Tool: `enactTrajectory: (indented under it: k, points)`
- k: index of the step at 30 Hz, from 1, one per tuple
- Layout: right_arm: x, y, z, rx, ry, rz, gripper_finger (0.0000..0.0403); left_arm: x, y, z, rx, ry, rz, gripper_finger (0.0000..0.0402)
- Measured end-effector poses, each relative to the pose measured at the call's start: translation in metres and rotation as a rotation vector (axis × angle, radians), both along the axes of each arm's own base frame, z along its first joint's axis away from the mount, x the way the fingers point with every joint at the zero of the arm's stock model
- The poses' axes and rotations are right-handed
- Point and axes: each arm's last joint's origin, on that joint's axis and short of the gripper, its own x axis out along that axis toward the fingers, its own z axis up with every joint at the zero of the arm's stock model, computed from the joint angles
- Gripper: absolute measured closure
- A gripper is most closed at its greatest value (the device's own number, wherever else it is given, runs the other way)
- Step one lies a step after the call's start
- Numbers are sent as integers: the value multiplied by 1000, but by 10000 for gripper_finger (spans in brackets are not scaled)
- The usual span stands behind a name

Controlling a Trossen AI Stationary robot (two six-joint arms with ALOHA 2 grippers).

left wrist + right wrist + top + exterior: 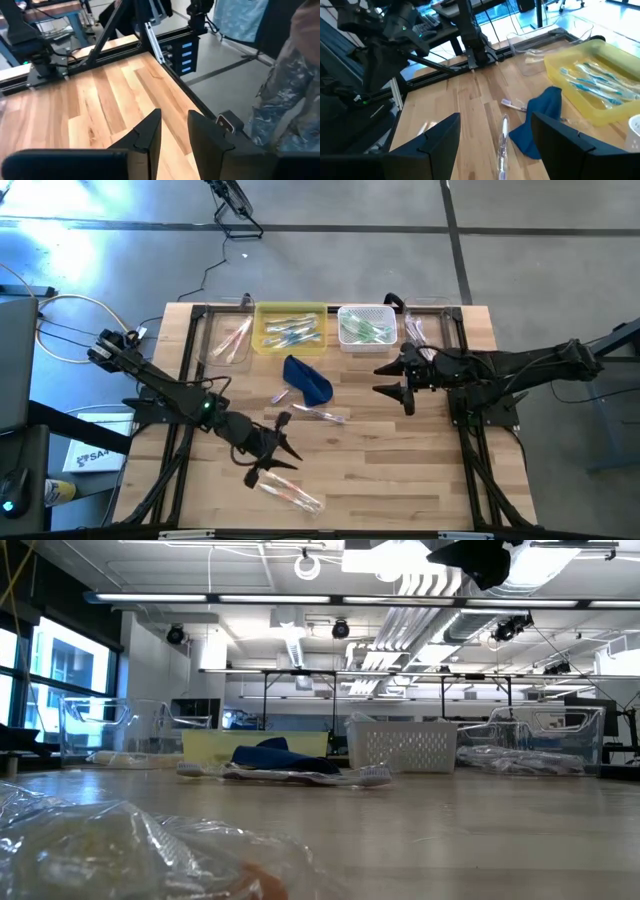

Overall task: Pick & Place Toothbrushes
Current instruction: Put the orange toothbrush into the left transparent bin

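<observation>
Loose toothbrushes lie on the wooden table: a wrapped one by the dark blue pouch, a short one left of the pouch, and a clear-wrapped bundle near the front edge. Others fill the yellow tray, the white basket and the clear bins along the far edge. My left gripper hovers nearly closed just behind the front bundle, nothing between its fingers. My right gripper hangs open above the table right of the pouch, holding nothing; the wrapped toothbrush lies below and beyond it.
A second clear bin stands at the far right. Black frame rails run along the table's left and right sides. Bare wood lies in the middle and at the front right. A person in patterned trousers stands past the table's edge.
</observation>
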Motion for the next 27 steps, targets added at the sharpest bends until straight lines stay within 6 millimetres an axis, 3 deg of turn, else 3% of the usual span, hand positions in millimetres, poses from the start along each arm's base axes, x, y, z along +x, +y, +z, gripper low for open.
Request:
enactTrajectory:
  k: [8, 18, 27]
  points:
    - [15, 2, -14, 6, 75, -4, 169, 0, -13, -7, 56, 15, 52, 348]
    - [20, 3, -19, 3, 99, -3, 169, 38, -38, -16, 466, 493, -47, 384]
    - [20, 3, -19, 12, 100, 21, 169, 50, -48, -20, 489, 583, -151, 400]
